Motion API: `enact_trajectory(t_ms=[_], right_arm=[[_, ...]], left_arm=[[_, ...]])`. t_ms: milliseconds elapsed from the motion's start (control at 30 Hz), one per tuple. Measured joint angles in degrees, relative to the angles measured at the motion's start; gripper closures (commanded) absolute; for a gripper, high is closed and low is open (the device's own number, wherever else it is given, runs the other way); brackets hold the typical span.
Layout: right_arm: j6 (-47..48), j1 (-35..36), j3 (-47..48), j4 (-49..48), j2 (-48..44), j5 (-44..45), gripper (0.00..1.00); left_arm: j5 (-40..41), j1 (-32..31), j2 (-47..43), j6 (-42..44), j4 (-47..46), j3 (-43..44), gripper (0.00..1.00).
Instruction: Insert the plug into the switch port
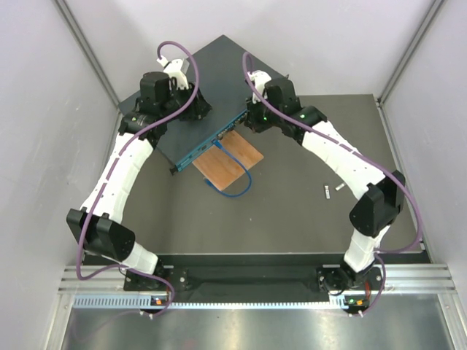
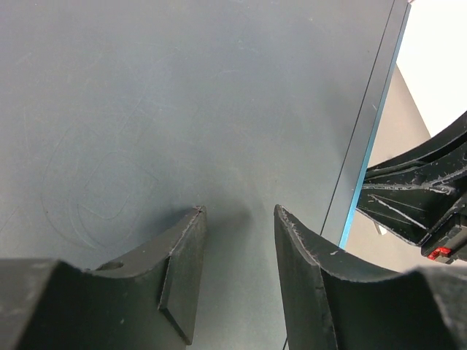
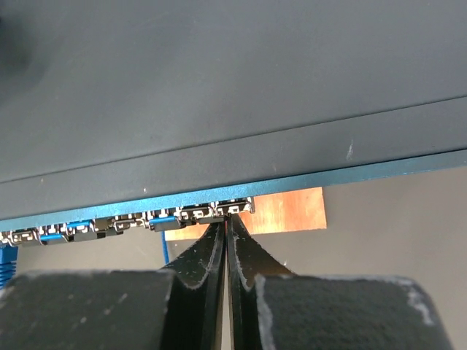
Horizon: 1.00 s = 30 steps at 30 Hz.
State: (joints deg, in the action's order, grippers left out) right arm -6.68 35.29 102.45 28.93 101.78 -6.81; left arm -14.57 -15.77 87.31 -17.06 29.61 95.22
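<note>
Switch (image 1: 211, 84) at upper centre, top view — both grippers at it.
We see left gripper (image 2: 241, 213) jaws parted above its top panel; right gripper (image 3: 227, 223) jaws pressed together, tips touching the port row (image 3: 131, 222).

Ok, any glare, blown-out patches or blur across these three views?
Top external: sharp, even light, a bright glare strip along the bottom rail. Left wrist: top-right corner blown out white, soft shadow on the switch between the fingers. Right wrist: sharp, no glare.
</note>
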Motion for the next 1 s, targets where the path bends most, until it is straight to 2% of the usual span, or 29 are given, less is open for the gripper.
enact_trajectory(t_ms=[200,367,467,500,567,700,833,1000], right_arm=[[-0.9,0.3,3.5,3.7,1.7,0.4,0.99],[0.1,0.3,2.6,3.3,1.3,0.7,0.87],[2.1,-0.5,-1.6,-0.4,-0.7,0.4,0.78],[2.8,-0.8,-3.3,-1.7,-1.5,0.1,0.72],[4.8,-2.1,-6.9,-3.1,-3.6,-1.4,0.67],[9.4,-7.3,-13.2,-1.7,-9.4,-4.1,0.51],[15.5,-13.5,-18.8,2.8,-17.0,-5.9,0.4],[22.3,-20.9,-29.4,8.7,-25.0,-6.2,0.43]], left_arm=[[0.0,0.0,0.0,0.0,0.0,0.0,0.51],[-0.3,0.1,0.1,0.0,-0.2,0.0,0.48],[-1.7,0.4,0.1,-0.3,-0.3,0.0,0.46],[-2.5,0.7,0.1,-0.7,-0.4,0.0,0.45],[-3.7,1.2,0.2,-1.1,-0.7,0.0,0.43],[-5.4,1.7,0.4,-1.7,-1.1,0.0,0.36],[-6.5,1.7,0.4,-1.6,-1.3,0.2,0.25],[-7.3,1.8,0.4,-0.8,-1.4,0.3,0.24]])
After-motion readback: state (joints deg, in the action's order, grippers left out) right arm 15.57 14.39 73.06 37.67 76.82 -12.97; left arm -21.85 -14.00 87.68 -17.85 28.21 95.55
